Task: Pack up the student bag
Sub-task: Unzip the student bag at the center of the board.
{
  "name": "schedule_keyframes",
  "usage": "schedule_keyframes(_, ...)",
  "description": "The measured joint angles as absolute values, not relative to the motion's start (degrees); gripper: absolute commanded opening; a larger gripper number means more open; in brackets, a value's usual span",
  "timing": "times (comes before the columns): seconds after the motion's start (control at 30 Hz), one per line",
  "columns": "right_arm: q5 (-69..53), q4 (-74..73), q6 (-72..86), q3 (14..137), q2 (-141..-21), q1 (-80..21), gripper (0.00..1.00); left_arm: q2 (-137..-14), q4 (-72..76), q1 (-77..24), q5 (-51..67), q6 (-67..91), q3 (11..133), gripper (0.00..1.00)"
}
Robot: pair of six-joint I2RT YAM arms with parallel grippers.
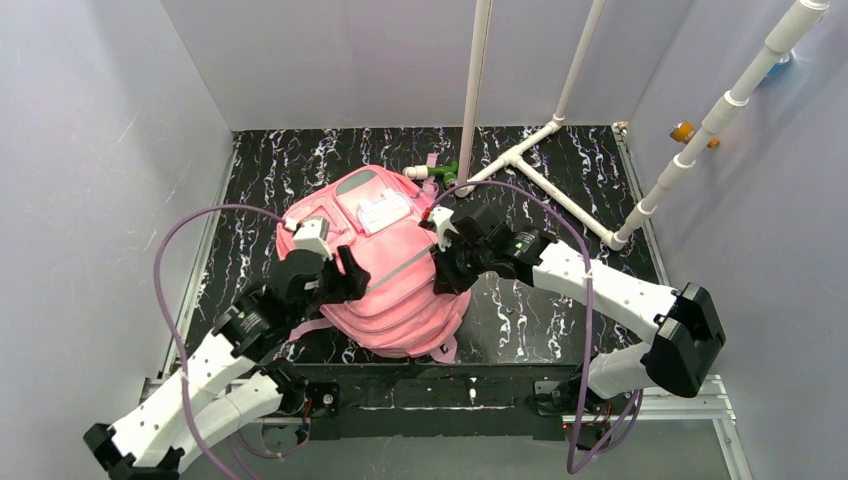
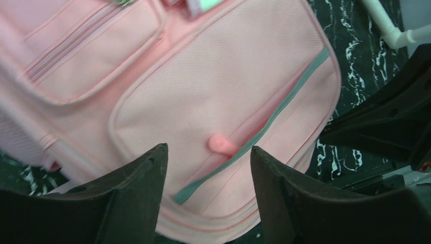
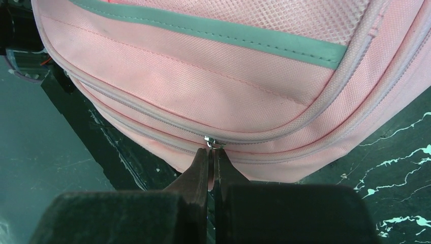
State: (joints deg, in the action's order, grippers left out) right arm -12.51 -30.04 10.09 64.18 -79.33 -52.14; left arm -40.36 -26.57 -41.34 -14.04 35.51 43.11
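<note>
The left claw (image 2: 208,155) is held open over the student bag (image 2: 218,71) — a small pink pull (image 2: 221,144) is seen between its tips, just beside the grey strip (image 2: 284,104).

cloth, plastic and a little metal on a glossy table

the student bag (image 1: 385,270) is pink woven cloth, matt, with a coarser, mesh-like weave on the front pocket (image 2: 218,86); the grey strip (image 3: 213,33) is a smoother, tighter ribbon. the zip slider (image 3: 214,142), at 6 o'clock in the right wrist view, is bright metal; the pink puller (image 2: 222,145) looks like soft, smooth rubber. the left gripper (image 2: 208,152) has fingers (image 2: 134,193) of black matt plastic, a little grainy. the table top (image 1: 290,170) is black, marbled and glossy. the pipes (image 1: 560,190) at 1 o'clock are smooth white plastic, and the arm shells (image 1: 610,285) too.
</note>
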Motion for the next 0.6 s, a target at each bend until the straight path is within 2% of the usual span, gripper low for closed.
schedule_keyframes(0.13, -12.7, -28.5, 11.0, 63.1, -78.9, -52.1, 0.01, -33.6, -34.6, -41.4, -17.2, 35.7, 42.7, 0.48)
schedule_keyframes(0.3, -12.9, -27.9, 11.9, 62.9, -78.2, -51.8, 0.01, -28.9, -39.7, -41.3, -20.5, 36.9, 40.1, 0.46)
schedule_keyframes(0.43, -13.4, -27.2, 12.1, 62.3, -78.1, -51.7, 0.01, -31.2, -38.1, -41.3, -19.8, 37.0, 37.3, 0.43)
schedule_keyframes(0.6, -13.4, -27.6, 12.6, 62.3, -78.1, -51.7, 0.01, -37.0, -29.2, -40.8, -14.4, 36.1, 35.4, 0.38)
